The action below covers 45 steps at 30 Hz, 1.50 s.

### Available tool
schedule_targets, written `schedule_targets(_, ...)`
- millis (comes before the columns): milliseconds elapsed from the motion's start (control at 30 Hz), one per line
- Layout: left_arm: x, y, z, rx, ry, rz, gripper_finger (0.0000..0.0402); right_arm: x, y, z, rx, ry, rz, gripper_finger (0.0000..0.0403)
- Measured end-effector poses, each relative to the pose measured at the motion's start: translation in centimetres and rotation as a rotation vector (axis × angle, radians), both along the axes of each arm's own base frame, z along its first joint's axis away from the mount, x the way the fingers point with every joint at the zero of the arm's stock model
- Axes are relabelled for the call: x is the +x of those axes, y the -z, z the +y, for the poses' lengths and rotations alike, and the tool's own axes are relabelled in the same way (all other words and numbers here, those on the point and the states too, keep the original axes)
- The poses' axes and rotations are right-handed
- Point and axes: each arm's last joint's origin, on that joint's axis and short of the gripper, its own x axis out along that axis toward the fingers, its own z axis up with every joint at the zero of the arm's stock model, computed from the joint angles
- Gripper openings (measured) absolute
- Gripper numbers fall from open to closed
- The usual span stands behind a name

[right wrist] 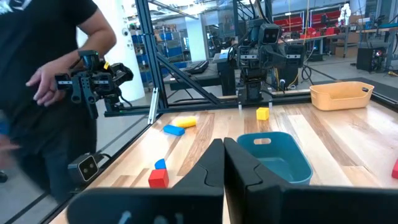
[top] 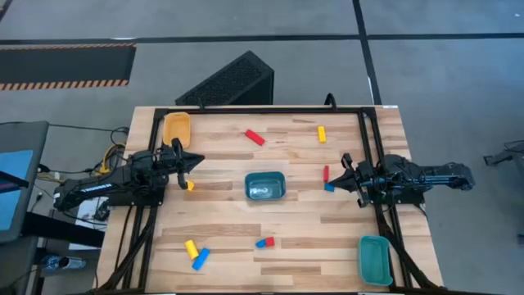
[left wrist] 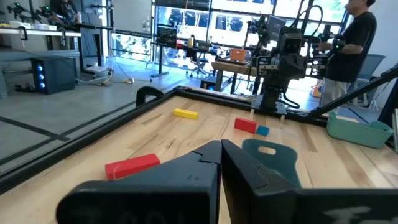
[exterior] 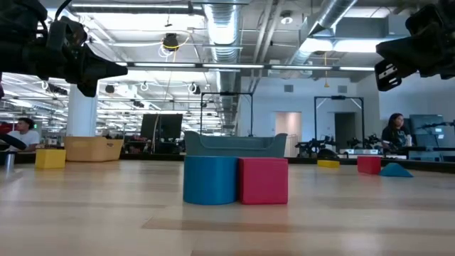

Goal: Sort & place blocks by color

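While every block lies loose on the wooden table (top: 246, 205) and none sits in a tray, the sorting looks barely begun. At the left edge, the left gripper (top: 196, 161) hovers with its jaws pressed together on nothing, just beside the yellow-orange tray (top: 176, 128) at the far left corner and a small yellow cube (top: 190, 186). Toward the near edge lie a yellow bar (top: 191, 248) and a blue bar (top: 201, 259), touching or nearly so. A red bar (top: 255, 137) rests near the far edge. The middle teal tray (top: 265, 185) holds no block. In front of it, a blue and red pair (top: 264, 242) sits side by side. Further right come a yellow bar (top: 322, 133), then a red bar (top: 326, 173) with a blue piece (top: 329, 188) close by. The right gripper (top: 345, 172) waits beside those two, jaws likewise closed and empty. A second teal tray (top: 374, 258) stands at the near right corner, also bare. All the blocks remain to be placed.
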Motion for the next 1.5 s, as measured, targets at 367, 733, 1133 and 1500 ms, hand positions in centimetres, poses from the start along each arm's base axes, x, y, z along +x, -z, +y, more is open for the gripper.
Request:
schedule_targets(367, 0.0, 0.0, 0.0, 0.000, 0.000, 0.000, 0.0000, 0.0, 0.0, 0.0, 0.000, 0.000, 0.000, 0.0013)
schedule_targets(733, -0.1, -0.4, 0.2, 0.046, -0.065, -0.023, 0.0000, 0.0, -0.1, -0.1, -0.084, 0.035, -0.029, 0.0013)
schedule_targets(1133, -1.0, -3.5, 0.6, -0.325, -0.187, -0.537, 0.0000, -0.7, -2.0, -2.8, 0.243, 0.807, -0.239, 0.0013)
schedule_targets(1500, -1.4, -3.3, 1.3, -0.579, -0.433, -0.720, 0.0000, 0.3, 0.1, -3.8, 0.686, 0.791, 0.034, 0.0004)
